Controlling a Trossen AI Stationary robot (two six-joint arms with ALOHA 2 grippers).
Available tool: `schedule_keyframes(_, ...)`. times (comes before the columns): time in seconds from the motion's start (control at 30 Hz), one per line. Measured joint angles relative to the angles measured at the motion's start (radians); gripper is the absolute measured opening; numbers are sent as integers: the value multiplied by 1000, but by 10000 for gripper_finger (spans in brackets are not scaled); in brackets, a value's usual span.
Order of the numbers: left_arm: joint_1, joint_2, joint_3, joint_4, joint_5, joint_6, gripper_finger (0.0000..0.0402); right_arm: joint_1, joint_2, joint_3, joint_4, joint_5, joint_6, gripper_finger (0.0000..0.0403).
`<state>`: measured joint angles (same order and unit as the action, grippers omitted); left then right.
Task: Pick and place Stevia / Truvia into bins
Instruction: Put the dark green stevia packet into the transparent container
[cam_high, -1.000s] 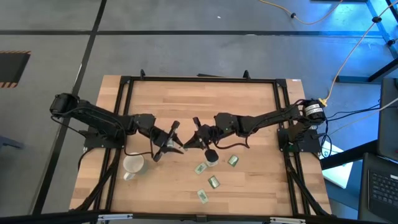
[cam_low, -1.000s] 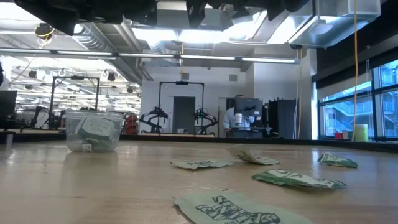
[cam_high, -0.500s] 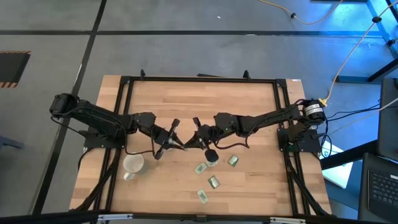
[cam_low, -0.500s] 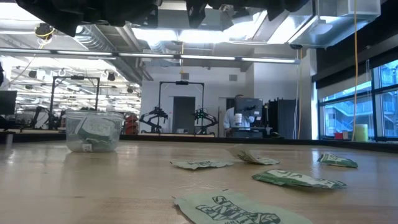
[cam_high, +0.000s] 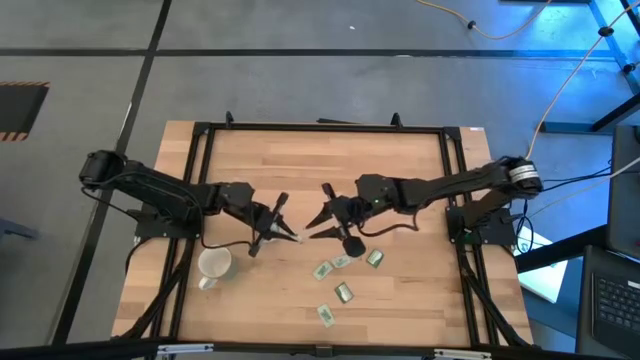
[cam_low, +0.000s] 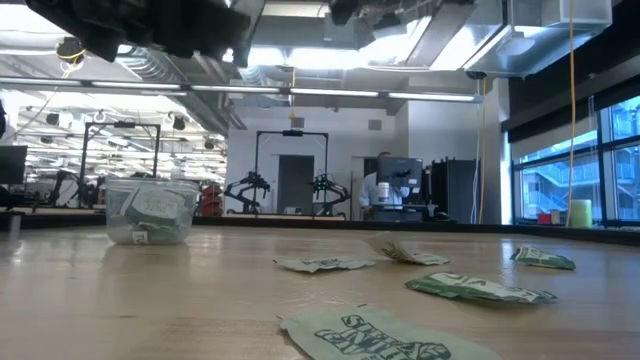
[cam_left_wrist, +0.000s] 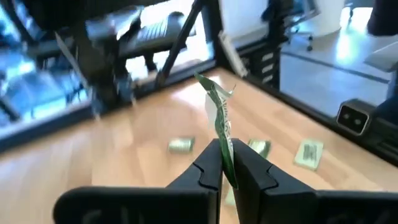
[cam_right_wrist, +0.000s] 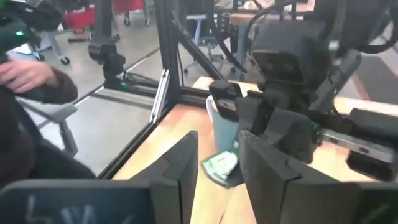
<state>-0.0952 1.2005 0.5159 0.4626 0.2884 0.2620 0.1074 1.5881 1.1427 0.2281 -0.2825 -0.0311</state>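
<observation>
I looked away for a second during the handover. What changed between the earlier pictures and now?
The right gripper drew back toward its own side, empty and open, away from the left gripper, whose fingers stay shut on a sachet. One loose sachet, by the right arm, now lies less covered. The loose sachets, the clear cup and the white mug stayed put.

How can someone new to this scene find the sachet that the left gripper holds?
Start at the wooden table and follow the left arm to its gripper, near the table's middle. The sachet is pinched upright between its fingers, above the table, while the other sachets lie flat on the wood.
</observation>
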Motion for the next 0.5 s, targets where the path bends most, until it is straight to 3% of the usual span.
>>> schedule_keyframes(0.17, 24, -55, 0, -229, -102, -147, 17, 0, -68, 1, -215, -1, 53, 120)
schedule_keyframes(0.27, 64, -96, 0, -386, -112, -266, 17, 0, -65, 1, -269, 0, 81, 119)
schedule_keyframes(0.5, 153, -147, 0, -702, 52, -521, 17, 0, -19, 0, -279, 0, 77, 119)
